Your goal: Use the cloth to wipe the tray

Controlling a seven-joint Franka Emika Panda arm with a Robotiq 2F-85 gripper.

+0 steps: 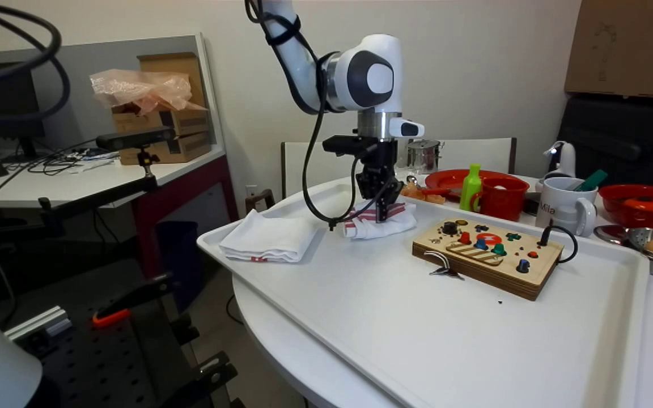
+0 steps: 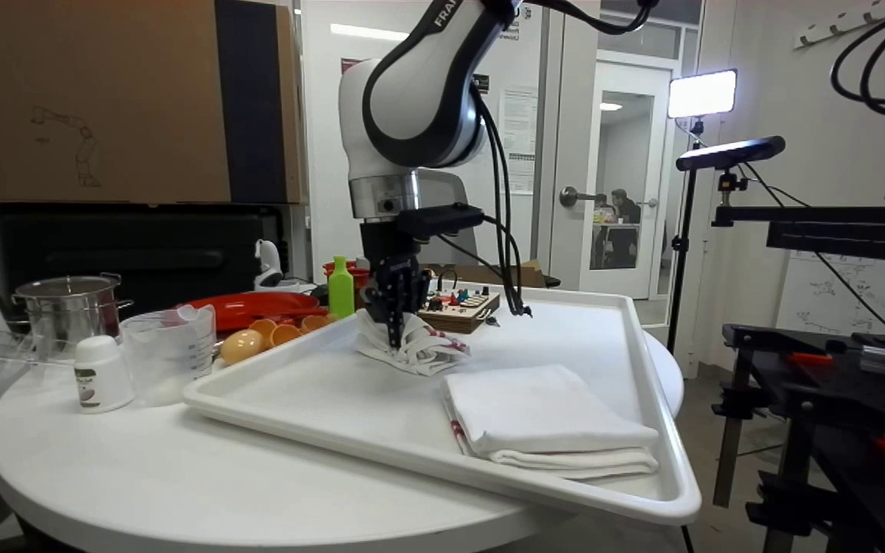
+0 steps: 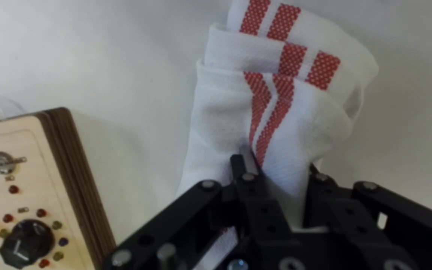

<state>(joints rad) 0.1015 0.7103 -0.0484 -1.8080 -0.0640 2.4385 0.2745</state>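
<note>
A crumpled white cloth with red stripes point(image 1: 383, 228) lies on the white tray point(image 1: 360, 294), towards its far side. It also shows in an exterior view point(image 2: 419, 349) and in the wrist view point(image 3: 313, 108). My gripper point(image 3: 280, 168) points down with its fingers on either side of a bunched fold of this cloth, shut on it. In both exterior views the gripper point(image 1: 382, 214) point(image 2: 396, 330) is low over the tray, with the cloth bunched around the fingertips. The exact fingertip ends are partly hidden by the cloth.
A folded white cloth point(image 1: 270, 235) lies at a tray corner. A wooden panel with knobs point(image 1: 488, 255) sits on the tray beside the gripper. Beyond the tray's rim stand a green bottle point(image 1: 471, 187), a red mug point(image 1: 502, 198), a white mug point(image 1: 559, 207) and eggshells point(image 2: 285, 334).
</note>
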